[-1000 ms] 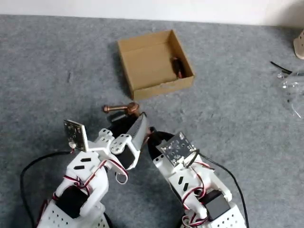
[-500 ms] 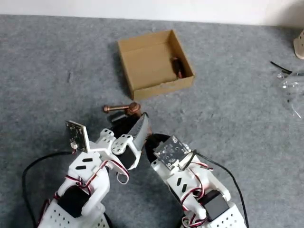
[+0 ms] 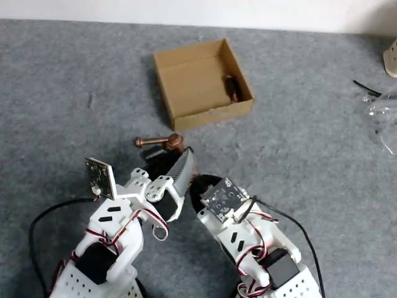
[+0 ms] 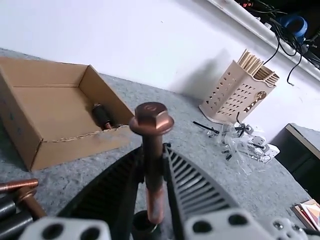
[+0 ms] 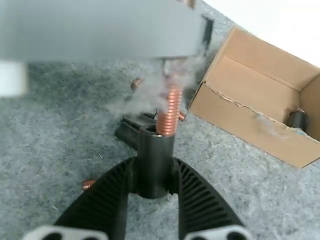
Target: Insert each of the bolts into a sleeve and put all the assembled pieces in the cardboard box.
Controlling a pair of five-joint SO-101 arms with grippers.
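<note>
Left tool clamps a copper bolt, head up. Right tool grips a black sleeve; right wrist view puts the bolt's threaded tip at the sleeve mouth. High view: cardboard box beyond both tools, spare bolt between, open worktop beside.

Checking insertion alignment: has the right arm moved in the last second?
Yes: the right arm slid slightly left, judged against the cardboard box.

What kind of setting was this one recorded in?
Probably a hobby or lab workbench: a grey felt-covered table, a perforated holder of wooden sticks, bagged small parts and tangled cables on a ledge.
</note>
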